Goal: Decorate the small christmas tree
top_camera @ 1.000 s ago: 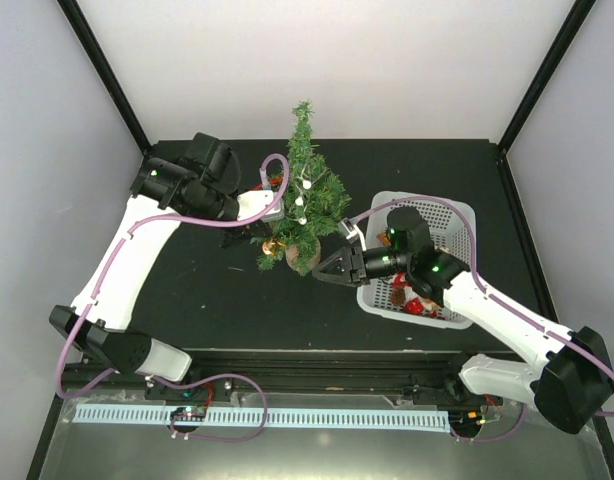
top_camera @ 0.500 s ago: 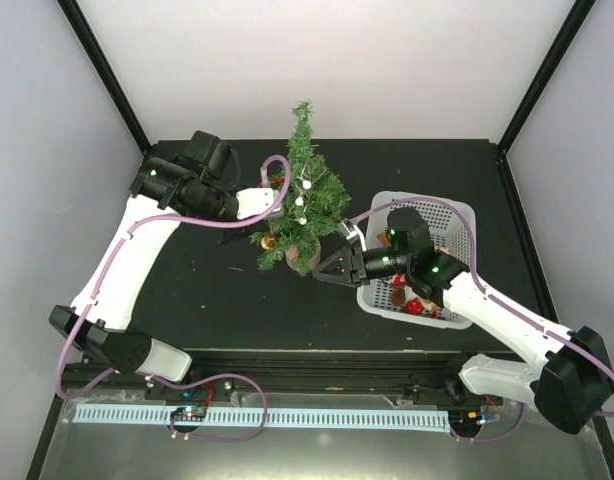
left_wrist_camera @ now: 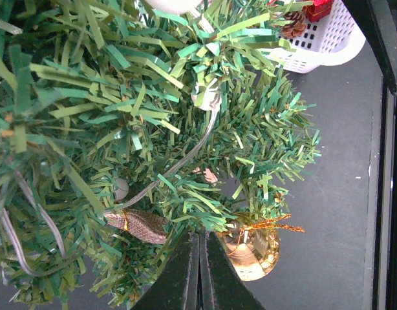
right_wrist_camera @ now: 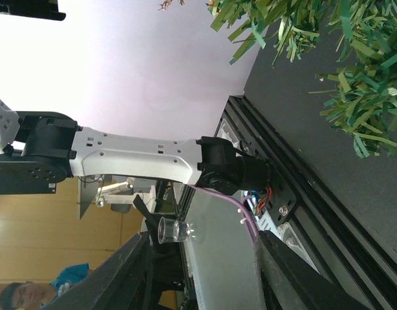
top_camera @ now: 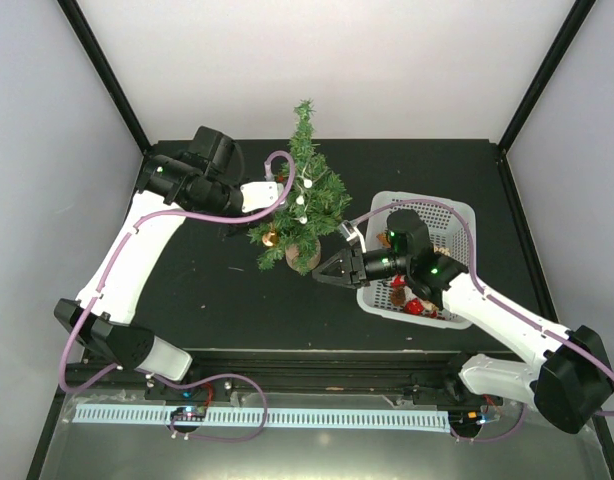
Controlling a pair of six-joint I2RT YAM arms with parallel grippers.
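Top external: the small christmas tree is standing on the desk; the left jaws are being pressed shut among its branches with nothing seen held, the right jaws being held half open, empty, near its pot. A slow withdrawal is being advised, sparing the gold bell

You've got a black table carrying the tree mid-table and a white basket just right of it.

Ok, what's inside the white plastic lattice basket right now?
A brown pine cone and red ornaments lie at the near end of the basket. The right arm covers the middle, so anything beneath it is hidden.
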